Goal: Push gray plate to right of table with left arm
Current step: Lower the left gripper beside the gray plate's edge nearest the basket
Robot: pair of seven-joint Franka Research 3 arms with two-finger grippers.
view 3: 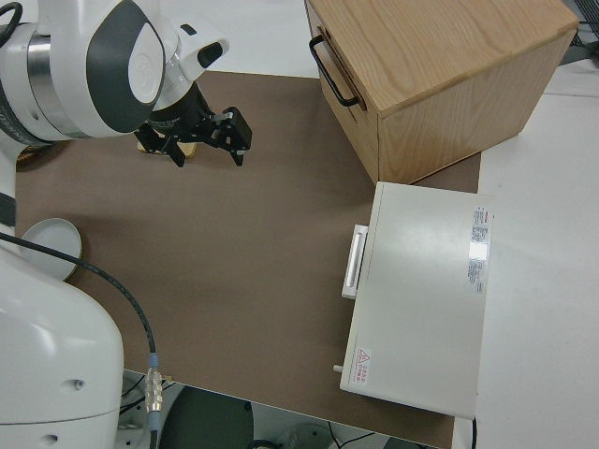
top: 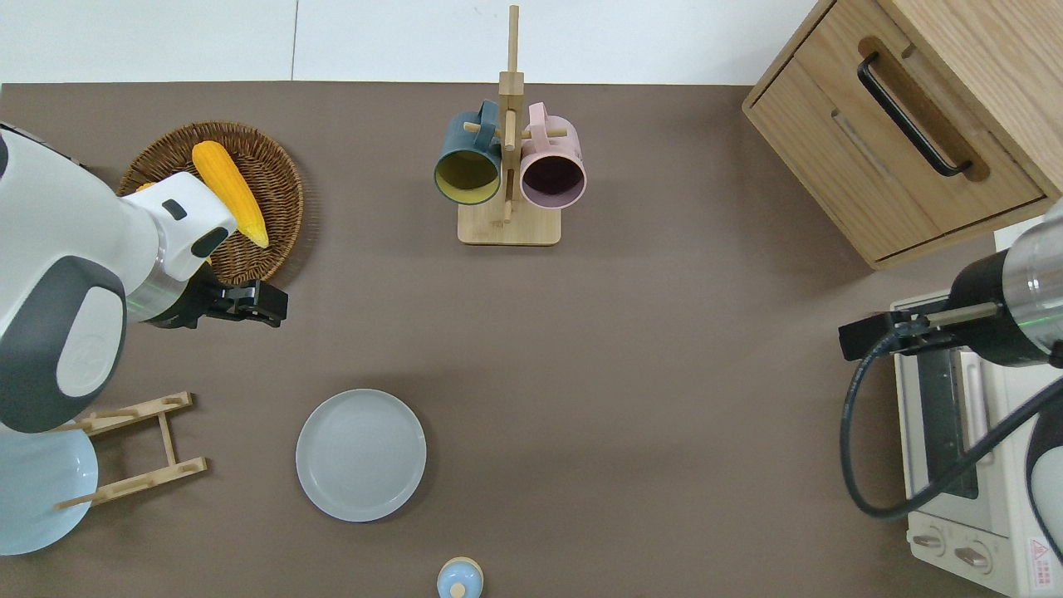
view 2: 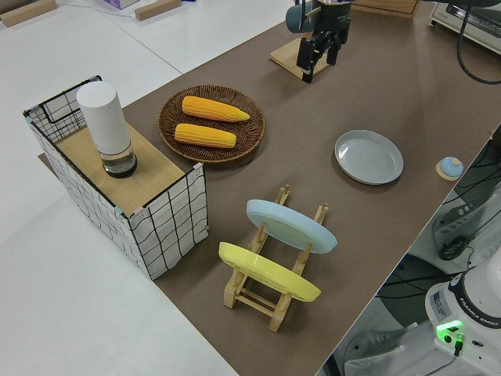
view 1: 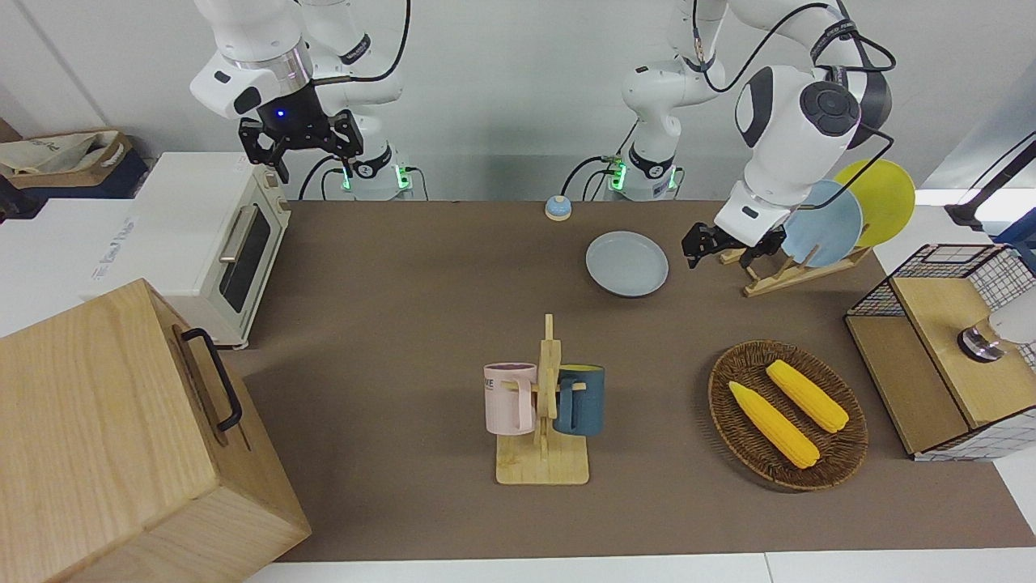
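lower centre of the overhead frame: gray plate (top: 361, 455) flat on table (top: 664, 332), untouched. left gripper (top: 249, 301) up-left of it, fingers look parted. risk: sweeping past the rim, clipping rack (top: 159, 409).

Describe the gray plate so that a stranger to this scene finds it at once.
Start at the wooden plate rack near the left arm's end of the table. The gray plate lies flat beside it, alone on the brown surface. The blue plate and yellow plate stand in the rack.
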